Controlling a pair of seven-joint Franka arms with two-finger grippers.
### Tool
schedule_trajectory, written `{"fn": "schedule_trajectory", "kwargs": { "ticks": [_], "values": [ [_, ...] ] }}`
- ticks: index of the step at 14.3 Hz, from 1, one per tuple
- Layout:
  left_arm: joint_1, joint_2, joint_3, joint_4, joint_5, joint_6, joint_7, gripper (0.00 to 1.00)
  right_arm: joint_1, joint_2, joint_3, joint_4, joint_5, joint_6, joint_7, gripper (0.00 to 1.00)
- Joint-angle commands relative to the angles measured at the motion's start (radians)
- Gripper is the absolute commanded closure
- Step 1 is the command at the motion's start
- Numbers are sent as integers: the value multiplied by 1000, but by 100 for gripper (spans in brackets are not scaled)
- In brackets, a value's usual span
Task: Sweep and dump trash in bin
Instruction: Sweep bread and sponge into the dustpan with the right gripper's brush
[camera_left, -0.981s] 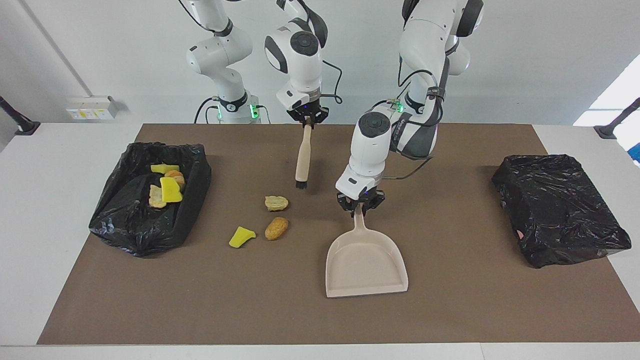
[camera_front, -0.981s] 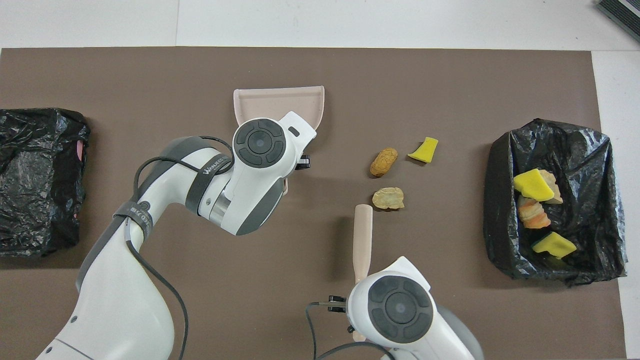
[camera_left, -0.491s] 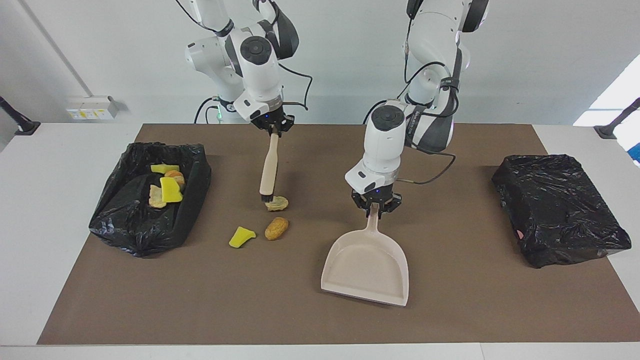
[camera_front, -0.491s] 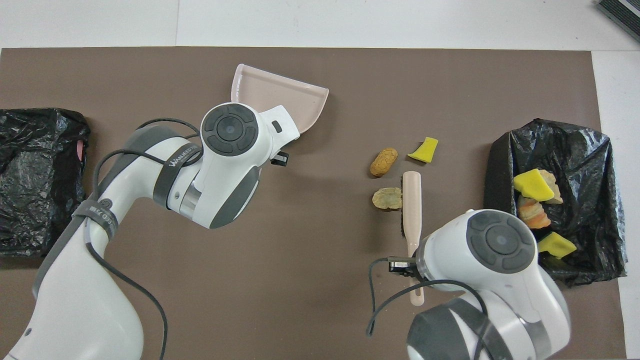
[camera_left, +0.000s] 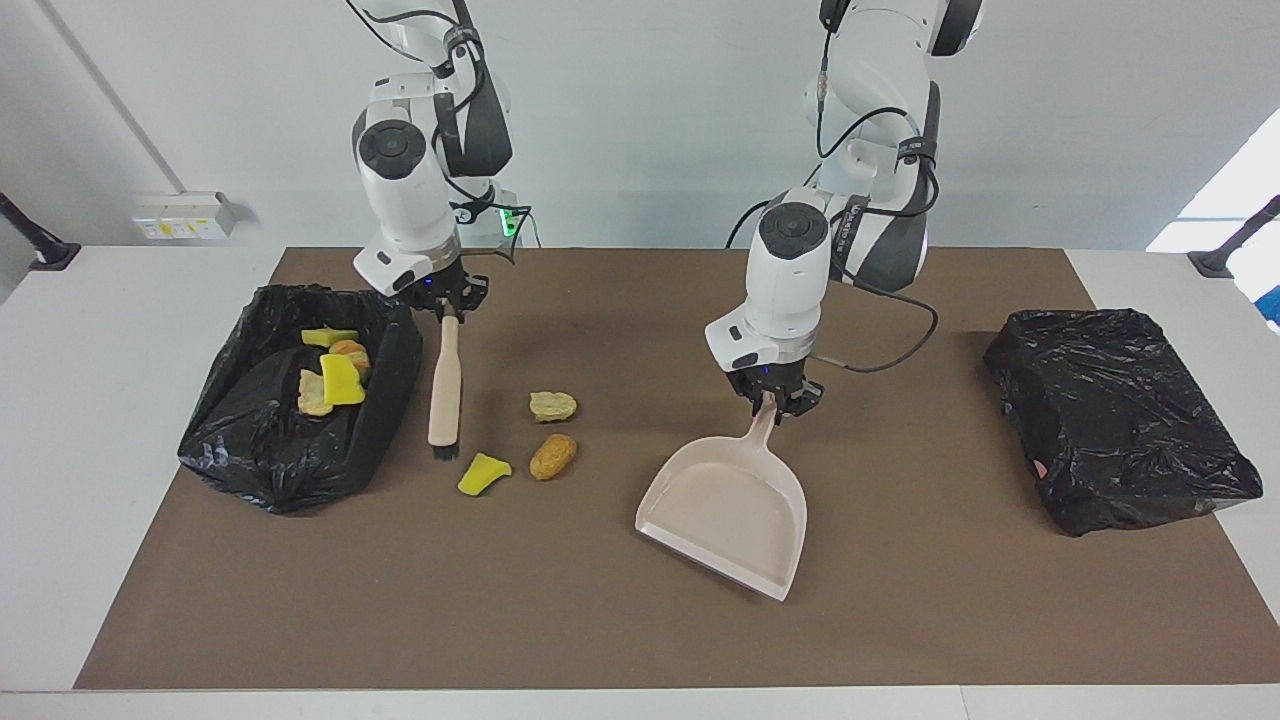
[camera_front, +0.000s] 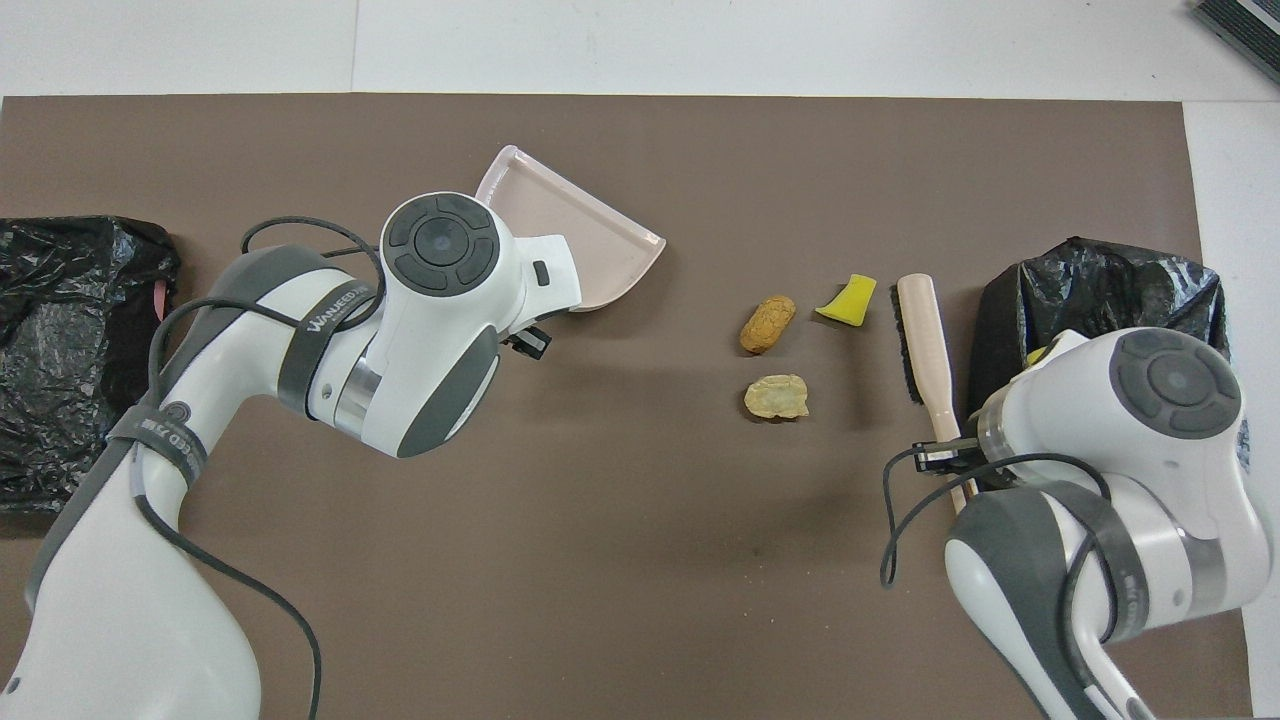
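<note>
right tool (camera_left: 447, 303) grips brush (camera_left: 444, 385) | left tool (camera_left: 775, 402) grips dustpan (camera_left: 722, 512) | 3 scraps (camera_left: 552, 455) on mat

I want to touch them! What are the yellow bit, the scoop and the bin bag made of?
The yellow bit looks like soft sponge: matte, cut into a wedge. The scoop looks like hard plastic: smooth, pale beige, one moulded piece with its handle. The bin bag looks like thin plastic film: black, shiny and crinkled. Looks only; touch would settle it.

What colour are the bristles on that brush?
Black, on the brush with a beige handle; clearest in the overhead view.
</note>
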Motion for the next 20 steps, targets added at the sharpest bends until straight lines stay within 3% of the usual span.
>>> {"fn": "schedule_trajectory", "kwargs": {
  "ticks": [1,5,7,10,14,16,20],
  "values": [
    [40,-77,-4,-25,14,-98,228,100,-18,60,17,19,-33,60,-29,100],
    [81,-180,-7,-117,0,-231,576,100,-27,129,18,19,-34,137,-77,100],
    [81,-234,-7,-206,-3,-218,658,100,-23,151,20,20,-28,163,-68,100],
    [93,-278,-7,-310,-24,-86,710,100,-7,175,24,29,-13,179,-39,100],
    [77,-306,-10,-392,-32,63,694,100,115,203,24,54,21,176,41,100],
    [77,-326,-9,-439,-104,119,680,100,147,211,24,66,62,173,43,100],
    [46,-325,-9,-473,-104,149,662,100,198,247,26,95,116,180,106,100]
  ]
}}
